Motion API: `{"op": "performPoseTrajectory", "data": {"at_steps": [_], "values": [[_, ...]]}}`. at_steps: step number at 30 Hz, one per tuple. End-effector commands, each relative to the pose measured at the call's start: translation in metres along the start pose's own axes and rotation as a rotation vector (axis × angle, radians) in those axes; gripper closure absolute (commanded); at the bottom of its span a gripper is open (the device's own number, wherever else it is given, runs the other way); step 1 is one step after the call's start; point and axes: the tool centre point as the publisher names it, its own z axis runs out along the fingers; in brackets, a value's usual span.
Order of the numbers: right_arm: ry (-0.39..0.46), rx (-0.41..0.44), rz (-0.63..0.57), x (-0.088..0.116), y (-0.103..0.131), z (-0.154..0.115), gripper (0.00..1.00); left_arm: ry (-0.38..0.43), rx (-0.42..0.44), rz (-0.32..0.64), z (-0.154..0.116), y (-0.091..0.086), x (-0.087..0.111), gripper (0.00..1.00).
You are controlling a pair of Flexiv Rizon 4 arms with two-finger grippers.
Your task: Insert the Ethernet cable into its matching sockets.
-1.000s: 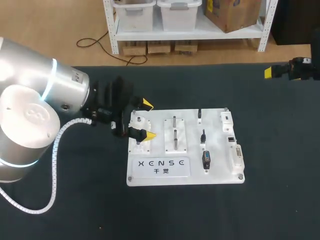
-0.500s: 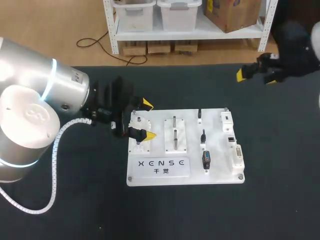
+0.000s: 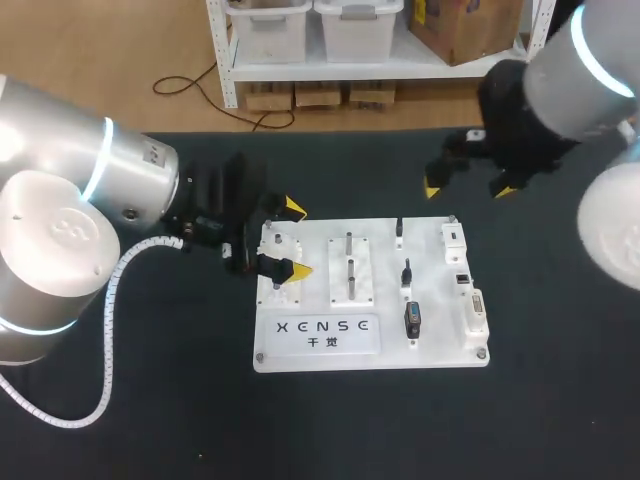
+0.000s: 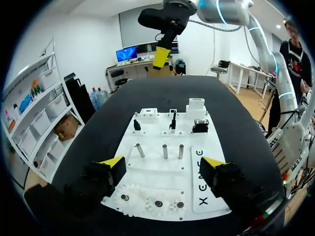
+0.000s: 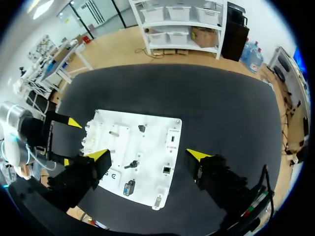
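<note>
- My left gripper (image 3: 296, 239) hangs spread wide and grasps nothing. Its yellow tips sit either side of the white gear fixture (image 3: 279, 262) at the left end of the white board (image 3: 437, 300).
- My right gripper (image 3: 470, 189) is likewise spread and empty, over the black table (image 3: 150, 400) just beyond the board's far edge.
- On the board's right part stand two short black plugs (image 3: 407, 272), with a larger dark connector (image 3: 412, 320) nearer me. White socket blocks (image 3: 455, 240) line the right edge.
- I cannot tell which piece belongs to the Ethernet cable. All of them lie apart from both grippers.
</note>
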Motion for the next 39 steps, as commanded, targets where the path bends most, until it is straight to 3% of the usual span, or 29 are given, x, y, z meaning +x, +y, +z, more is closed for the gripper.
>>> {"op": "performPoseTrajectory", "data": {"at_steps": [1, 14, 23, 39], "values": [[0.013, 0.217, 0.009, 0.002, 0.015, 0.017, 0.0, 0.005, -0.001, -0.002, 0.001, 0.0, -0.001, 0.0], [0.068, 0.259, 0.004, 0.022, 0.042, 0.055, 0.0, 0.005, -0.001, -0.002, 0.001, 0.0, -0.001, 0.0], [0.09, 0.253, 0.057, 0.039, 0.043, 0.083, 0.0, 0.005, -0.001, -0.002, 0.001, 0.0, -0.001, 0.0], [0.134, 0.255, 0.093, 0.056, 0.036, 0.106, 0.0, 0.005, -0.001, -0.002, 0.001, 0.0, -0.001, 0.0]]}}
